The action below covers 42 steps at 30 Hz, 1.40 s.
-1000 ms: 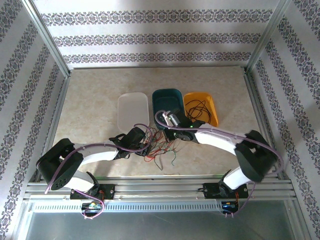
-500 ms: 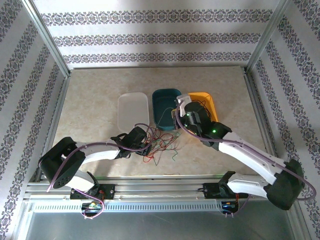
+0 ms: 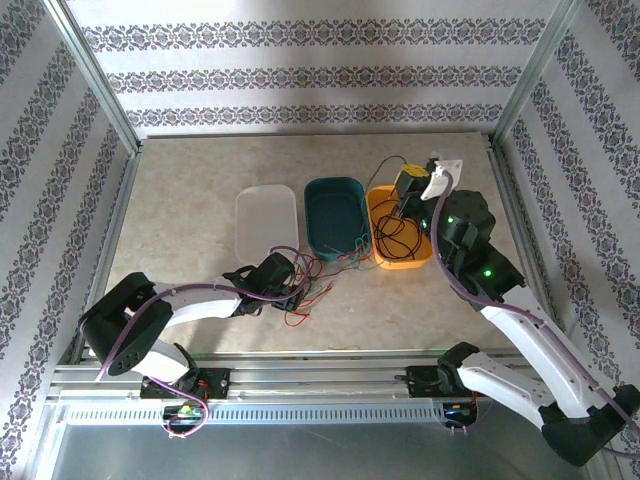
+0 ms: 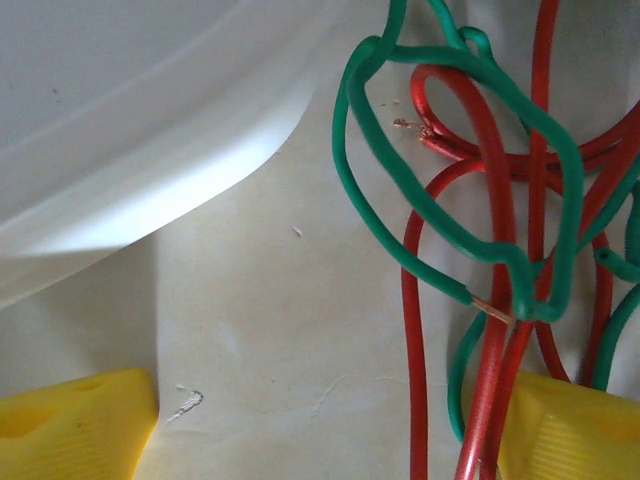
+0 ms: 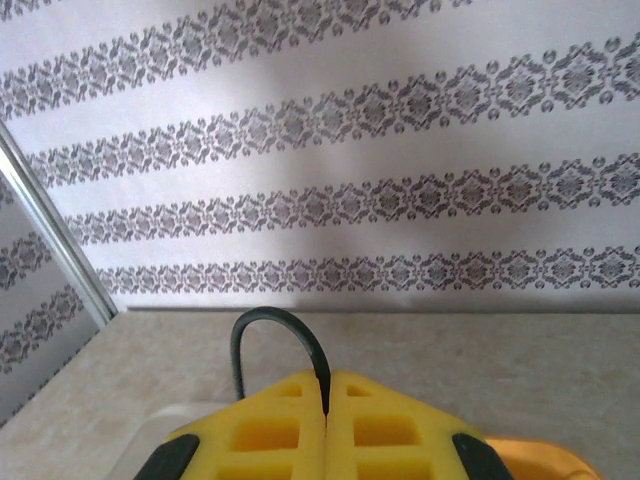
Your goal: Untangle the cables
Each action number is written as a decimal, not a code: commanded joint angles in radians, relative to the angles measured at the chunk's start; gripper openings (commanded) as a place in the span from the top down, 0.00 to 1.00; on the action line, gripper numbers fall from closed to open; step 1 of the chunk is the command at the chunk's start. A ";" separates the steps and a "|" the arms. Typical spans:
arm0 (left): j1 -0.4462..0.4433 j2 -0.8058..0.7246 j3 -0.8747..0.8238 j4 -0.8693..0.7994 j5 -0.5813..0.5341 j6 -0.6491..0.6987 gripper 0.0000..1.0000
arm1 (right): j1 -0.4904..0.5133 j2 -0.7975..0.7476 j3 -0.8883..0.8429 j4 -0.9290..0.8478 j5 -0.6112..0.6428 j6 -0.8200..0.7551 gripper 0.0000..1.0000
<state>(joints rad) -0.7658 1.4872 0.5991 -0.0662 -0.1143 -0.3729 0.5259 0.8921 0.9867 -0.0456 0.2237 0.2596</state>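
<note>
From above: red and green cables point(image 3: 318, 282) lie in a loose snarl on the table point(image 3: 200, 180), just ahead of the left gripper point(image 3: 297, 288) and near the teal tray point(image 3: 335, 215). Right gripper point(image 3: 408, 186) hangs over the orange tray point(image 3: 418, 252), with a black cable point(image 3: 392, 230) drooping between it and the teal tray. Left wrist: fingers point(image 4: 75, 425) apart, thin red and green strands looped between them, copper tips bare, white tray point(image 4: 150, 120) beside. Right wrist: fingers point(image 5: 270, 435) pressed together on the black cable's loop.
</note>
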 commanded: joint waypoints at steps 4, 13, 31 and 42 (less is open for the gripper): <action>-0.010 0.051 0.007 0.013 0.053 0.017 0.14 | -0.018 -0.013 0.039 0.035 -0.089 0.030 1.00; -0.011 0.032 -0.002 0.041 0.071 0.032 0.14 | 0.095 -0.034 0.097 -0.037 -0.455 -0.069 1.00; -0.012 -0.069 -0.034 0.070 0.080 0.026 0.08 | 0.109 0.022 0.059 0.081 0.178 -0.188 1.00; -0.012 -0.036 -0.015 0.079 0.088 0.035 0.08 | -0.262 0.092 -0.007 0.000 0.064 0.030 1.00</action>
<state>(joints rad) -0.7658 1.4376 0.5739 -0.0135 -0.0395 -0.3573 0.3176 0.9398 1.0111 -0.0120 0.3130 0.2161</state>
